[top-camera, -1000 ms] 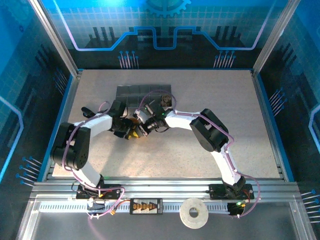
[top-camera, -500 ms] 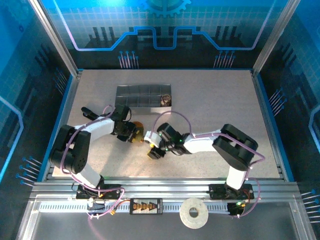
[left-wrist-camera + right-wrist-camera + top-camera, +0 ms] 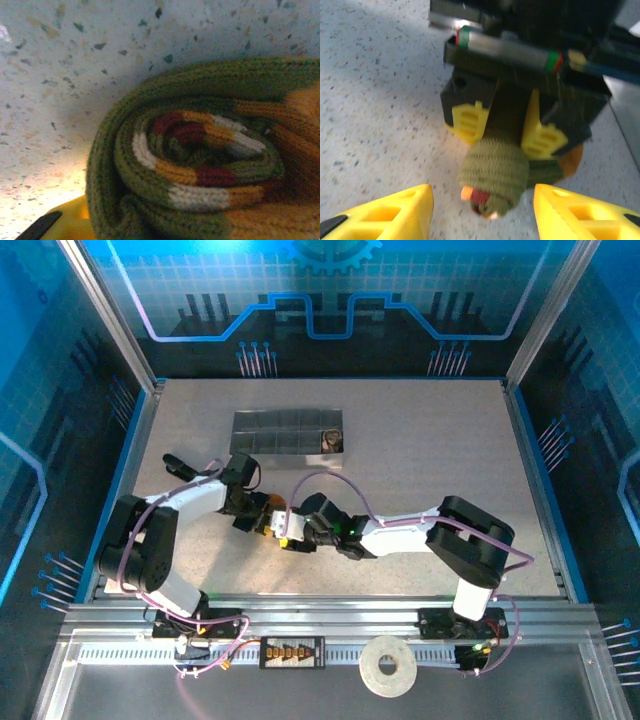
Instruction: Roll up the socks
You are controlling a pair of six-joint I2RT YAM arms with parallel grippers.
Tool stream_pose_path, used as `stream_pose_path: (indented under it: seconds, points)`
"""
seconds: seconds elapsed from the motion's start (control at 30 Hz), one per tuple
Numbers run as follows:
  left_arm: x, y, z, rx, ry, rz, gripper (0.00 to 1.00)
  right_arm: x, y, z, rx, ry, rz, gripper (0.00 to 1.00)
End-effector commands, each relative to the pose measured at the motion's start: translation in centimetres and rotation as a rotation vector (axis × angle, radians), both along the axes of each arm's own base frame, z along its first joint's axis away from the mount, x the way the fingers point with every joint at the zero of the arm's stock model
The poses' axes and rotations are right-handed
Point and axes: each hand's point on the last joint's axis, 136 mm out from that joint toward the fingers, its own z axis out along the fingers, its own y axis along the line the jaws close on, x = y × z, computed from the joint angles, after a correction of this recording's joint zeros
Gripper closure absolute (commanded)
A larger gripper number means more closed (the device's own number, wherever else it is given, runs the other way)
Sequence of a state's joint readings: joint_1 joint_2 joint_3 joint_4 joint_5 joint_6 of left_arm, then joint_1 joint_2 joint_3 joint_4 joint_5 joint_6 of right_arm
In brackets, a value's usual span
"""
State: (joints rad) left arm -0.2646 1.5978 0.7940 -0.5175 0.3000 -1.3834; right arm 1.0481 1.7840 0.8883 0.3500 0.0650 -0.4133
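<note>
The olive green sock is a tight roll, with white, orange and dark red stripes showing at its end. My left gripper is shut on it just above the table. In the right wrist view, the left gripper's yellow fingers press either side of the roll. My right gripper is open and faces the roll's free end, one yellow fingertip on each side, apart from it. The beige-brown sock lies bundled in a compartment of the tray.
The grey divided tray stands at the back left of the speckled table. The two arms meet at the left centre, wrists close together. Metal rails run along the near edge.
My right gripper let go and opened, pulled back towards the near edge, then came left to face the roll's end. The left gripper closed further on the roll and shifted towards the near edge.
</note>
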Motion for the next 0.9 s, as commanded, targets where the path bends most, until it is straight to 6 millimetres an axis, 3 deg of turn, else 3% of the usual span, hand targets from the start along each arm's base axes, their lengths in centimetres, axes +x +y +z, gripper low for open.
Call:
stream_pose_path:
  seconds: [0.0,0.27,0.47,0.63,0.77,0.87]
  points:
    - [-12.5,4.3,-3.6,0.224,0.551,0.015,1.00,0.0,2.0,0.1,0.008,-0.031,0.051,0.47]
    - [-12.5,4.4,-3.1,0.227,0.530,0.016,1.00,1.2,2.4,-3.0,-0.074,-0.016,0.018,0.55]
    - [-12.7,3.9,-3.6,0.183,0.506,0.039,1.00,2.4,1.8,-5.7,-0.164,-0.024,-0.030,0.71]
    - [-11.7,3.3,-2.6,0.141,0.433,0.044,1.00,2.3,0.4,-7.8,-0.252,0.013,-0.046,0.87]
    - [-10.9,3.1,-1.0,0.117,0.358,0.057,0.86,1.5,-0.6,-9.1,-0.291,0.095,-0.040,1.00]
    - [-10.0,3.0,0.1,0.098,0.281,0.079,0.63,1.0,-1.1,-9.8,-0.304,0.163,-0.035,1.00]
